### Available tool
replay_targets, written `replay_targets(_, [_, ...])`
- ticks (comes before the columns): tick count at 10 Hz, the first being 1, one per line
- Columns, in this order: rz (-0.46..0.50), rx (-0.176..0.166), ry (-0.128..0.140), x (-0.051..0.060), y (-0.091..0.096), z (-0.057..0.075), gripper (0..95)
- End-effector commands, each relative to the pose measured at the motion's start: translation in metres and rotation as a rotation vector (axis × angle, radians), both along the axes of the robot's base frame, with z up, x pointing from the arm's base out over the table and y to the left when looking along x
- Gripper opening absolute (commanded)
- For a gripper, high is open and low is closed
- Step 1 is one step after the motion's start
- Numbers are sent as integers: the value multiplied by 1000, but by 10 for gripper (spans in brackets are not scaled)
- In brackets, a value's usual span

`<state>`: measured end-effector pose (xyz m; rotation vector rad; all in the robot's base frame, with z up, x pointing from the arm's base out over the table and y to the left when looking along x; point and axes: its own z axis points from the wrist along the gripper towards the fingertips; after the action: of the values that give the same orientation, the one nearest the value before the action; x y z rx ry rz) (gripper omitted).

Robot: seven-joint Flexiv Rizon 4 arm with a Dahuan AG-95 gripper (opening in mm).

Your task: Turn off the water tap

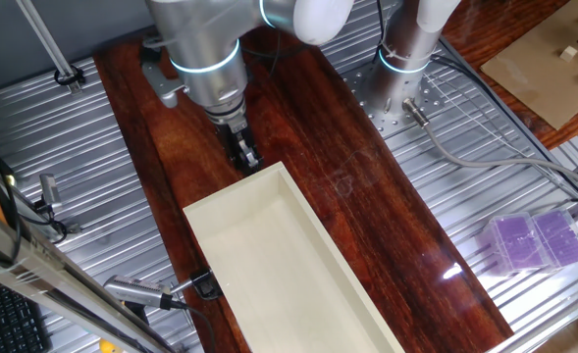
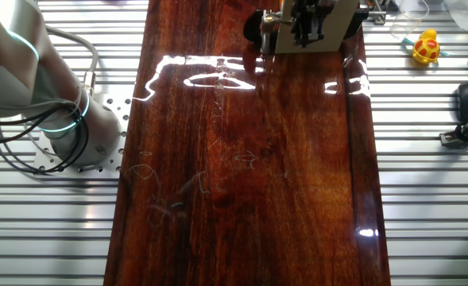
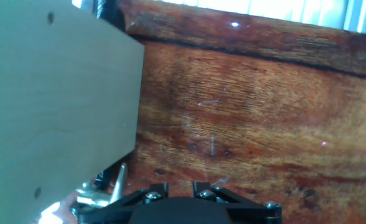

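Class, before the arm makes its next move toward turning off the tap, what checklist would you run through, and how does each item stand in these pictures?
1. Gripper placed: the black two-finger gripper hangs at the end wall of the cream rectangular open box. Ok.
2. Tap found: the hand view shows a small silver metal part beside the box wall; whether it is the tap's handle, cannot tell.
3. Jaws set: open or shut, cannot tell.
4. Box held: a black clamp sits at its long edge. Ok.
5. Cables: the grey cable lies off to the side, apart from the gripper. Ok.
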<state>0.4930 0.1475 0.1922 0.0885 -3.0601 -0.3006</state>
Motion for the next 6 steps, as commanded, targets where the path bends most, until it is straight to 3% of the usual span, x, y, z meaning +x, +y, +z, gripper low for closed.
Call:
replay_targets(1, [-13,9,2,2,6,-3,380])
replay_targets(4, [-4,0,2,1,4,-2,380])
replay_targets(6, [-29,17,19,1,4,-2,380])
